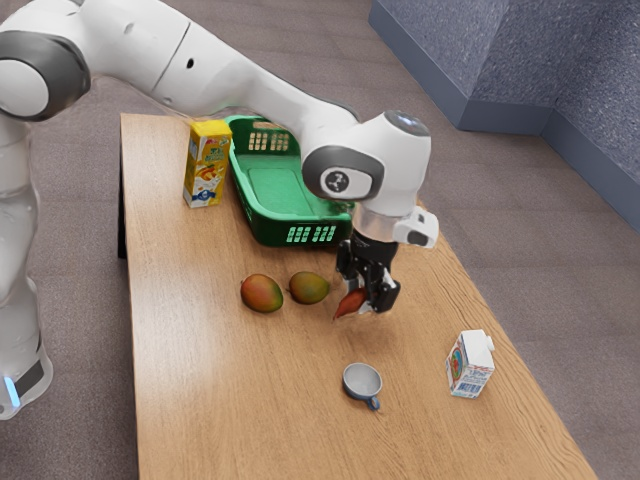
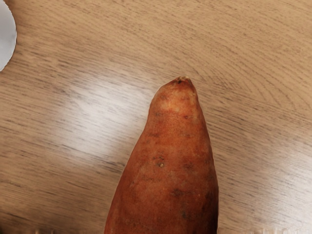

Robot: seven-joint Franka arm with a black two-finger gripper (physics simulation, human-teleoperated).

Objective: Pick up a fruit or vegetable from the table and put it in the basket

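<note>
Gripper [image 1: 363, 300] pointing downward just off the basket's near corner in the exterior view, with the sweet potato at it; from where I sit I cannot tell whether it is open or gripping. Beneath everything runs the wooden table [image 1: 215, 400]. On it stands the green basket [image 1: 275, 234], with slotted holes in its end walls. Just beside the basket, toward the exterior view's left, I see a yellow juice carton [image 1: 206, 170] standing upright. A white milk carton [image 1: 469, 365] stands upright well apart from the basket, toward the exterior view's lower right. My sweet potato [image 1: 350, 302] is outside the basket, near that same corner; the wrist view gives me its reddish-orange skin and tapered end. Near the basket's near end lie two mangoes, the redder one [image 1: 262, 293] farther from it and the greener one [image 1: 309, 288] closer. Past them, farther from the basket, sits a small grey cup [image 1: 361, 381] with a blue handle.
</note>
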